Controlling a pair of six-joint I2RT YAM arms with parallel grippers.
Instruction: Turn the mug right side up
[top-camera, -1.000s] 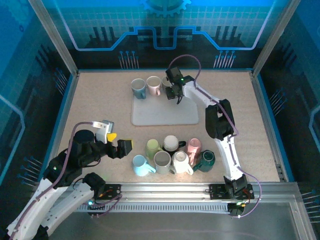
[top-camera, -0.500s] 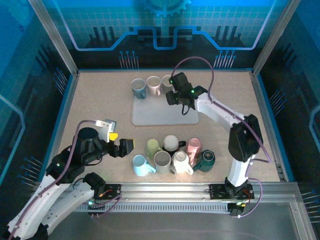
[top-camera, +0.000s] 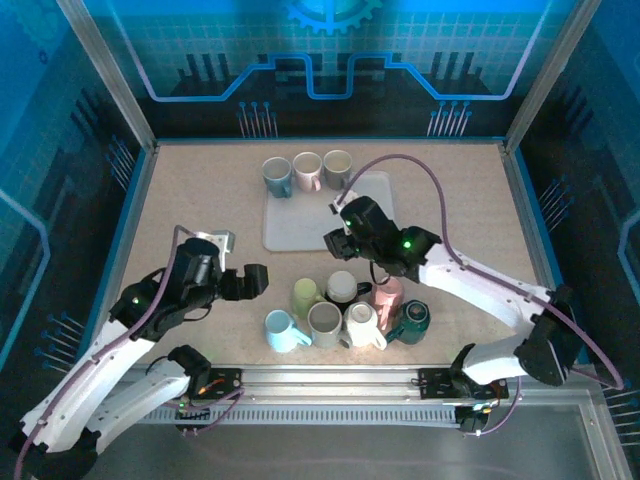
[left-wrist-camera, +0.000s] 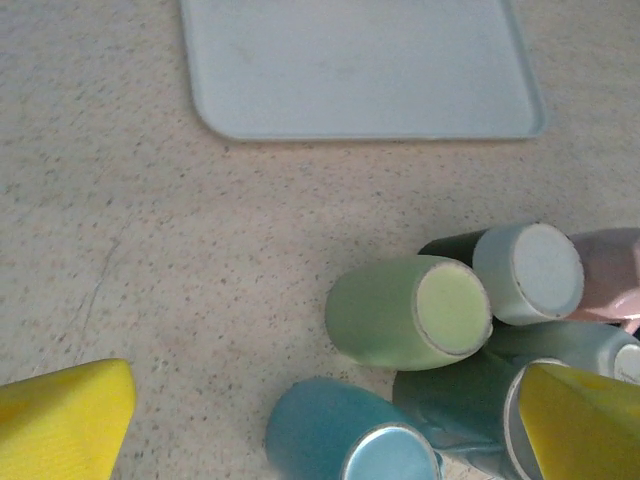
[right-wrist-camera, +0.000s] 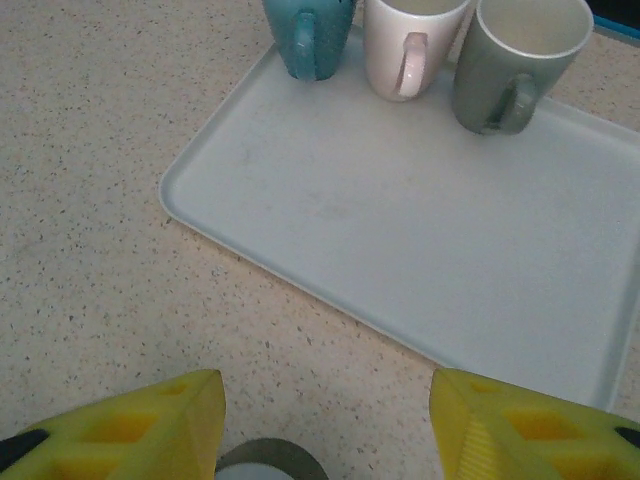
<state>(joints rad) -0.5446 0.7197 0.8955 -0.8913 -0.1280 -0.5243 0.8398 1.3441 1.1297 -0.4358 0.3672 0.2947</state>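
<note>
1. Table (top-camera: 180, 200): a speckled beige top is seen, closed in by framed walls.
2. Tray (top-camera: 300, 232): a pale grey tray is laid at the far centre of the table. Its near part is bare.
3. Mug cluster (top-camera: 335, 312): seven mugs are packed together on the table just near of the tray, at centre.
4. Right gripper (right-wrist-camera: 325, 390): it is held over the strip of table between the tray's near edge and the cluster. The yellow fingers are spread and nothing is pinched. The right arm is stretched in from the near right.
5. Left gripper (left-wrist-camera: 325, 372): it is held left of the cluster and aimed at it. The fingers are spread wide and nothing is pinched.
6. Upright mugs: three are stood in a row along the tray's far edge, mouths up. From left to right these are a blue mug (top-camera: 276, 176), a pinkish-white mug (top-camera: 307, 171) and a grey mug (top-camera: 338, 165).
7. Dark mug (top-camera: 342, 285): it is placed bottom-up at the far side of the cluster, pale base on top.
   - It is flanked by a light green mug (top-camera: 305, 296) on the left and a pink mug (top-camera: 388, 293) on the right.
   - Its base is seen low between the right fingers in the right wrist view. No contact with them is seen.
</note>
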